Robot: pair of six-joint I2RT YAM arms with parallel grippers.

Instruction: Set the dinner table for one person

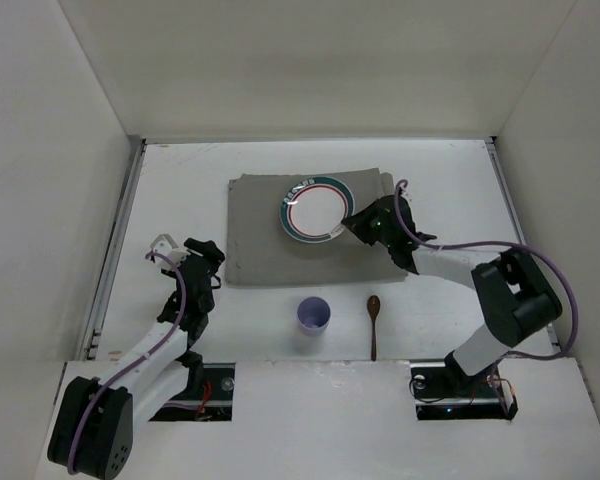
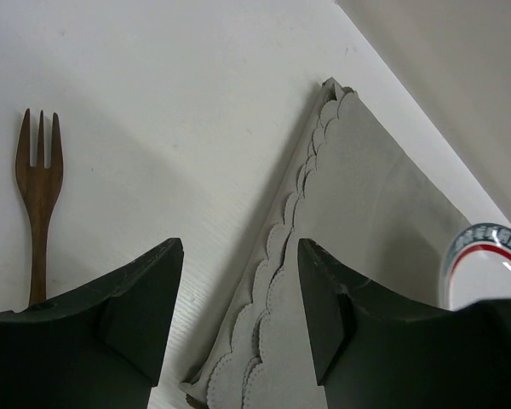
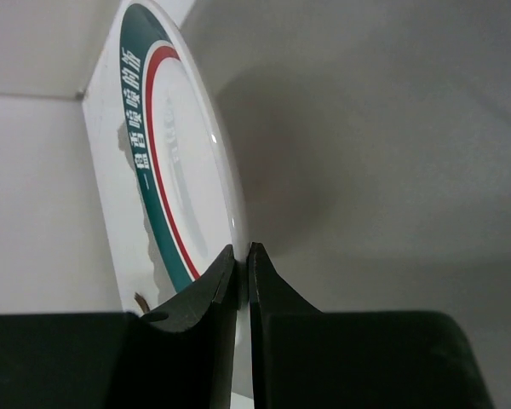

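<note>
A white plate (image 1: 315,208) with a green and red rim band is over the grey cloth mat (image 1: 270,245) on the white dinner table (image 1: 460,190). My right gripper (image 1: 355,225) is shut on the plate's right rim. In the right wrist view the jaws (image 3: 243,251) pinch the rim, and the plate (image 3: 179,153) tilts above the mat (image 3: 392,128) and casts a shadow. My left gripper (image 1: 205,262) is open and empty. It straddles the mat's scalloped left edge (image 2: 281,256). A wooden fork (image 2: 38,196) lies on the table to its left.
A lilac cup (image 1: 313,316) stands in front of the mat. A wooden spoon (image 1: 374,322) lies to its right. Metal rails run along the table's left side (image 1: 115,250) and right side (image 1: 500,190). White walls enclose the table.
</note>
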